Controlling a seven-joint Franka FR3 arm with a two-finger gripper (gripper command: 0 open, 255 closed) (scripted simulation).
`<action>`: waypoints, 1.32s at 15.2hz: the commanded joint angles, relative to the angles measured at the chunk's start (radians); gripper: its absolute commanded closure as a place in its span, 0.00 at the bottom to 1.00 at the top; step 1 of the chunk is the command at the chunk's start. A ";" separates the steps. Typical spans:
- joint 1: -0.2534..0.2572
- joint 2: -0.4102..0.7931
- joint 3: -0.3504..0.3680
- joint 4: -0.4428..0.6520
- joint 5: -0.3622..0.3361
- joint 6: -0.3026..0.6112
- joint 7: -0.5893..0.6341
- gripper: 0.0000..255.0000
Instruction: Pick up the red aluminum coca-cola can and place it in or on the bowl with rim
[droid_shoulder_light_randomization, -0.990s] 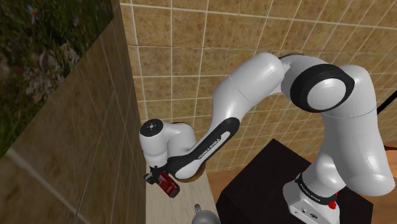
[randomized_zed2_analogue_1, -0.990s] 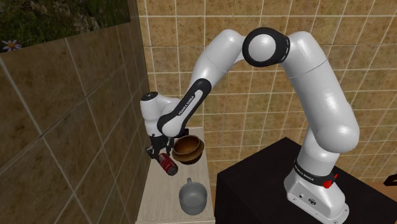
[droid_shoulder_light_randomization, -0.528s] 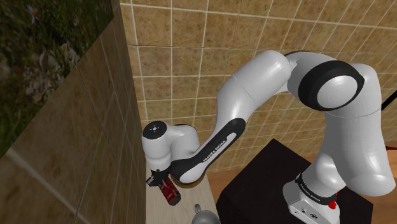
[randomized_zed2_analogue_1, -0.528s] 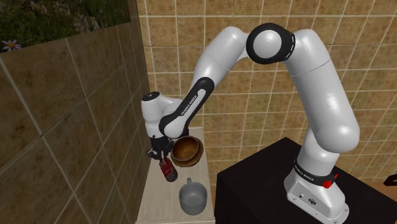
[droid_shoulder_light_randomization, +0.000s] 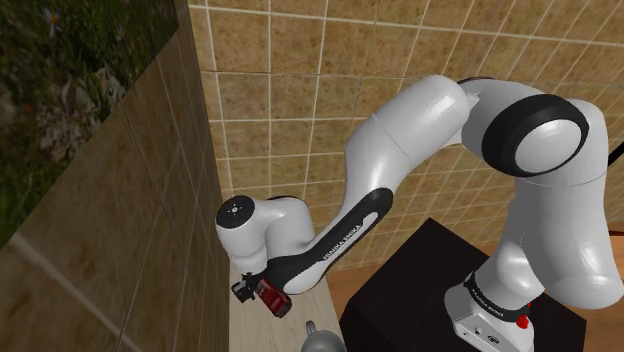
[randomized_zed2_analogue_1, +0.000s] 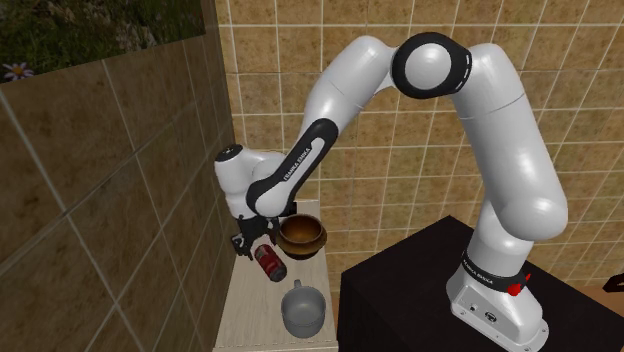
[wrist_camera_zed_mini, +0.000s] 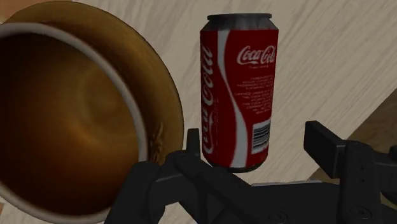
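Light, slick, easily dented coca-cola can (wrist_camera_zed_mini: 238, 95) lies tilted just beside brown bowl (wrist_camera_zed_mini: 164, 95) on pale counter (wrist_camera_zed_mini: 337, 57); gripper (wrist_camera_zed_mini: 254, 135) straddles its base, fingers spread, unclamped; a gentle mid-body squeeze looks best.

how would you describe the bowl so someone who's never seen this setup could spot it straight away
Look at the narrow pale wooden counter running along the tiled wall, beside the robot's black stand. The bowl sits at its far end, next to a red Coca-Cola can. It is round, brown and glossy with a pale rim, unlike the grey handled mug nearer the front.
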 joint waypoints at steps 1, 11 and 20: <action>0.085 0.020 -0.027 0.033 -0.038 -0.107 0.114 0.00; 0.136 0.096 -0.061 0.042 -0.085 -0.108 0.199 0.00; 0.134 0.096 -0.061 0.044 -0.085 -0.109 0.196 1.00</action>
